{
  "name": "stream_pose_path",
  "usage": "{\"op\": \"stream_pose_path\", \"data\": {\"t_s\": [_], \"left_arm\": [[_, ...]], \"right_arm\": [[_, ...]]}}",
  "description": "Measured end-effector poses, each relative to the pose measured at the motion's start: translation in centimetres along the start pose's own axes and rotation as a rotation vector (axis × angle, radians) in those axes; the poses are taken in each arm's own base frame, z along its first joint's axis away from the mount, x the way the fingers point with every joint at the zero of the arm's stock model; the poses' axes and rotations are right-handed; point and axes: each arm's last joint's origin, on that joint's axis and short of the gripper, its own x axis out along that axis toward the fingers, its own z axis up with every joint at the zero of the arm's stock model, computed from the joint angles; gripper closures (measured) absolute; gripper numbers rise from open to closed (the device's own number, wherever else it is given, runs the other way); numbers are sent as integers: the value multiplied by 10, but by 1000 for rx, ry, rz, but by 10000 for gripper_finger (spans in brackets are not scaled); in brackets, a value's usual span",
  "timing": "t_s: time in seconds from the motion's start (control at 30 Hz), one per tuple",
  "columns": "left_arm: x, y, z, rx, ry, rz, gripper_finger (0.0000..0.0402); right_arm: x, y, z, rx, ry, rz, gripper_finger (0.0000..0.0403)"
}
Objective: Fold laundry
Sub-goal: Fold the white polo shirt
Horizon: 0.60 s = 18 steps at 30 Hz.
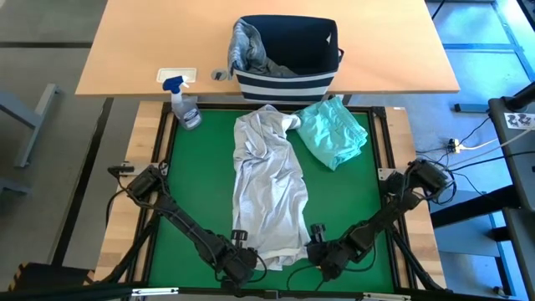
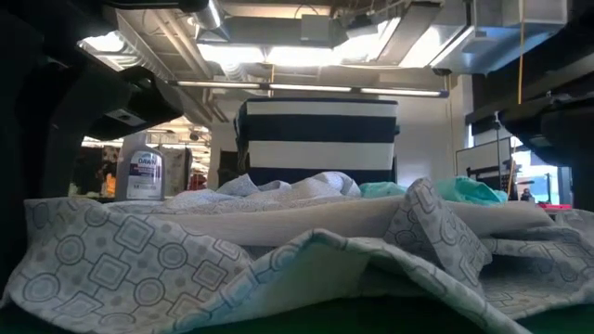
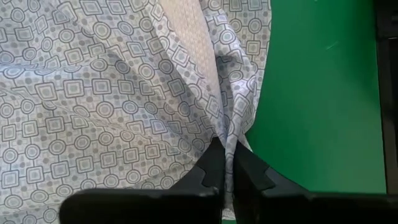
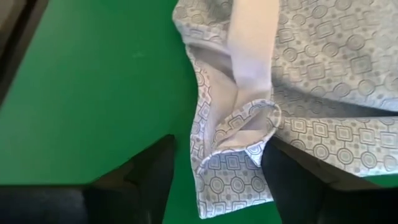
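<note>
Green matting (image 1: 192, 192) covers the tabletop in front of me, and I place everything from the patterned shirt (image 1: 269, 188) stretched lengthwise down its middle. At the shirt's near hem, on its left corner, my left tool (image 3: 225, 163) lies low with the arm folded flat along the mat; its fingers are clenched on a gathered pinch of the printed cloth. Just beside the shirt's near right corner, my right tool (image 4: 217, 177) sits equally low, arm angled in from the right edge, fingers spread apart on either side of a rolled fold of the hem and not yet closed on it. Past the shirt's far right shoulder I see the mint-teal garment (image 1: 333, 130) crumpled on the mat, just beside the shirt's far end. Off the shirt's far left corner stands a spray bottle (image 1: 185, 105). Beyond the shirt's far end, on the wooden desk (image 1: 134, 50), sits the striped basket (image 1: 286, 81) with a grey-blue garment (image 1: 244, 46) draped over its left rim.
</note>
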Motion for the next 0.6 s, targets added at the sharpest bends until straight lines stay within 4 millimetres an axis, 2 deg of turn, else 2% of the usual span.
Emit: {"op": "stream_pose_path", "data": {"t_s": [0.17, 0.4, 0.47, 0.6], "left_arm": [[0, -1, -1, 2, -9, 12, 398], [-1, -3, 0, -44, -37, 11, 400], [-4, -5, 1, -73, -51, -6, 400], [-10, -14, 1, -141, -71, -88, 401]], "right_arm": [[3, -7, 2, -65, 15, -5, 237], [3, -9, 0, -112, 27, -26, 384], [3, -8, 0, -109, 30, -19, 390], [-10, 4, -2, -104, 0, 11, 394]]}}
